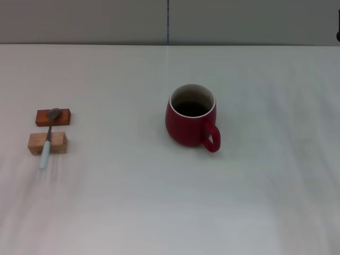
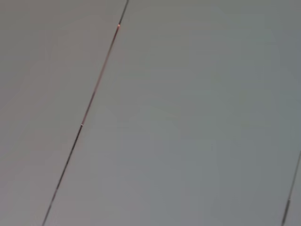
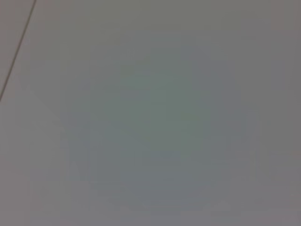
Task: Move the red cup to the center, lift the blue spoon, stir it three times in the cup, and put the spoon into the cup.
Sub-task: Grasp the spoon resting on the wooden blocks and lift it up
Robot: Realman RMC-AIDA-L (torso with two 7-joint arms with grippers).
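- The red cup [image 1: 190, 115] stands mid-table, handle toward the near right.
- The blue spoon [image 1: 48, 139] lies across two wooden blocks [image 1: 50, 130] near the left edge.
- Only a tip of the right gripper is in view; both wrist views show only a blank grey surface.

Dark-red cup [image 1: 187, 125], lt-blue spoon [image 1: 48, 139]

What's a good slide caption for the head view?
Red cup upright mid-table, handle toward the robot's right; blue spoon resting across two wooden blocks at the left.
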